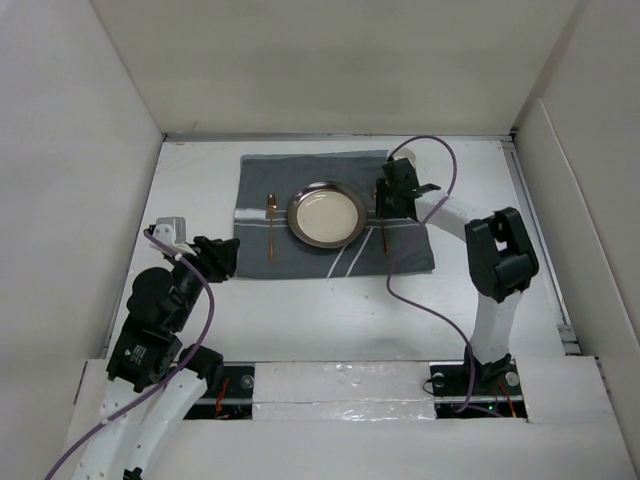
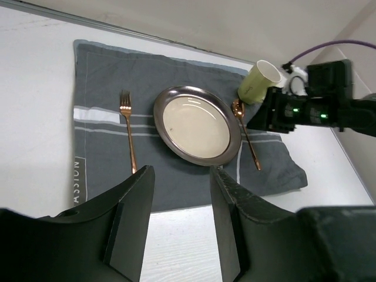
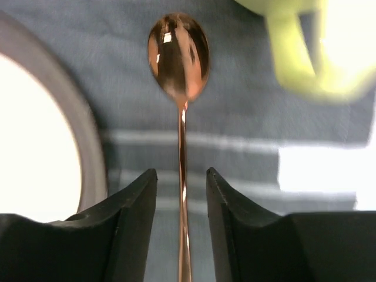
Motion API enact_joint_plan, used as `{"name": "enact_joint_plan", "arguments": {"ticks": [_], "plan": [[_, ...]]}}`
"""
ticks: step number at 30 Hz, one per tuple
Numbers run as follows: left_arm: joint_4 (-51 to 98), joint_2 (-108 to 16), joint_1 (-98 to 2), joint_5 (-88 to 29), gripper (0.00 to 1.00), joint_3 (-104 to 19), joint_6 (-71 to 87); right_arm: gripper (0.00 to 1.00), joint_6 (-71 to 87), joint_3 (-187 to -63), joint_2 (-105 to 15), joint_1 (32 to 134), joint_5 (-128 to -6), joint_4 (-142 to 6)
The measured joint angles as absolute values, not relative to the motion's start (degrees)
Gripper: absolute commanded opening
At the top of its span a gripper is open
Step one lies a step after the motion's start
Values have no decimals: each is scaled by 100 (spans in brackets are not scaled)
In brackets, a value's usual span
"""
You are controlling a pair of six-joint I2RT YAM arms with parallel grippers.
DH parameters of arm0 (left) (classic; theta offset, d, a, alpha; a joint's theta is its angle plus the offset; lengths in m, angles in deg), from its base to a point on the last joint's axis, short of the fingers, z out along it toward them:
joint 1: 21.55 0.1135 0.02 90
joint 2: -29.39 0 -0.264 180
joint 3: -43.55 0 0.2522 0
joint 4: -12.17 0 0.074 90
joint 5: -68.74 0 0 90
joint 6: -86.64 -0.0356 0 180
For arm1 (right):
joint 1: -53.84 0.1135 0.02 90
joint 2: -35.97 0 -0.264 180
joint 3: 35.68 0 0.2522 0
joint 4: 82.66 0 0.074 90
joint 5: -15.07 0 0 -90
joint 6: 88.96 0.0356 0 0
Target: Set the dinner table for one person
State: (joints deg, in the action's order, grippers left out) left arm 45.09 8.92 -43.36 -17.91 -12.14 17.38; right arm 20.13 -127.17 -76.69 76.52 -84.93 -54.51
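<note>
Scanning from the left: the left gripper hangs over the bare dinner table, jaws spread, gripping nothing. That white table lies flat under everything, rigid and smooth (things will likely slide on it). On the grey mat, soft cloth that could bunch, lie the fork, the plate, then the spoon. The right gripper straddles its thin handle, jaws parted, gaps either side. Slim, slick metal, I reckon; mid-handle is where to pinch. The cup stands at the mat's far right corner.
</note>
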Motion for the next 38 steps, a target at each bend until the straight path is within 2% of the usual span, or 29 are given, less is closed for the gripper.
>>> {"name": "enact_joint_plan", "arguments": {"ticks": [4, 6, 7, 8, 9, 13, 17, 21, 24, 29, 38], "plan": [[4533, 881, -4338, -1649, 46, -1214, 1762, 51, 1991, -12289, -6666, 7785, -8410, -5451], [4553, 881, -4336, -1581, 47, -1214, 1775, 50, 1939, -12081, -5892, 8010, -8347, -5484], [4555, 883, -4338, -1548, 48, -1214, 1777, 58, 1900, -12018, -5534, 8137, -8349, -5486], [4555, 883, -4336, -1517, 48, -1214, 1777, 98, 1862, -11946, -5116, 8297, -8362, -5521], [4555, 883, -4336, -1506, 48, -1214, 1777, 100, 1852, -11878, -4701, 8476, -8395, -5595], [4551, 881, -4338, -1471, 48, -1216, 1775, 100, 1635, -11471, -2863, 9127, -8605, -5718], [4655, 813, -4336, -1332, 49, -1378, 1775, 100, 1644, -10844, -867, 9173, -9350, -5718], [4806, 695, -4349, -849, 51, -2062, 1764, 100, 1688, -10217, 1089, 9099, -10334, -5886], [4682, 785, -4349, -473, 51, -2499, 1748, 100, 1821, -9904, 2086, 9077, -11133, -6021], [4546, 1054, -4349, -228, 51, -2497, 1759, 100, 2105, -9552, 2401, 9057, -11859, -5965], [4979, 1163, -4349, -84, 52, -2307, 1853, 100, 2339, -9406, 1681, 9057, -11796, -5785]]}}
